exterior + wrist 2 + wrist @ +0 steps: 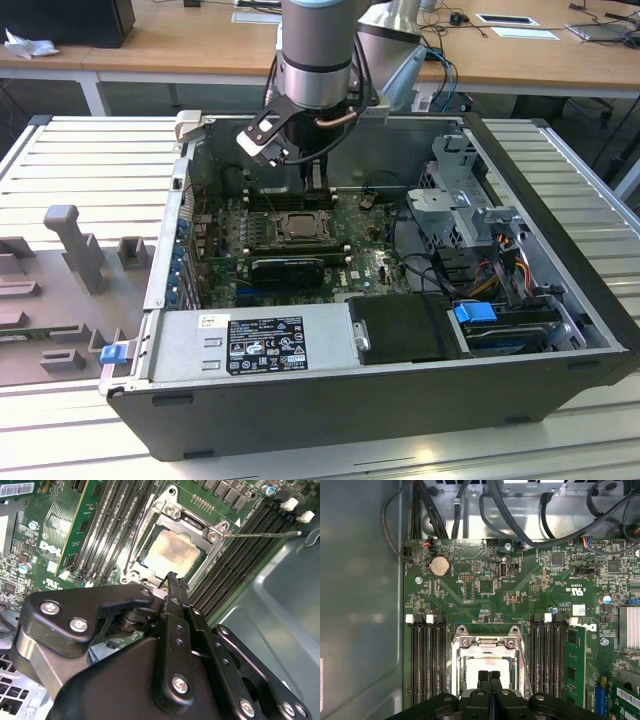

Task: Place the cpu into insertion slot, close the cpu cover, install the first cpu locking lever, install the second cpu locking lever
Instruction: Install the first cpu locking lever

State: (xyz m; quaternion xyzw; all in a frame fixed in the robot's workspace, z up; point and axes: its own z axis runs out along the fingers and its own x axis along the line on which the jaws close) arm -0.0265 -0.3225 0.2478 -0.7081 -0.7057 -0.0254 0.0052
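Exterior view: the pincer [290, 155] hangs inside an open computer case [350, 405]. Second wrist view — the cpu [172, 550] lies in the insertion slot [141, 560], cpu cover [209, 555] down over it. First wrist view — pincer pinched together, empty, likely for prodding.

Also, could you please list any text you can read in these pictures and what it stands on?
Little can be quoted reliably.
Label on the power supply: print too small to read.
White sticker: too small to read.
Silkscreen markings on the motherboard: "DELL", most of the rest too small to read.
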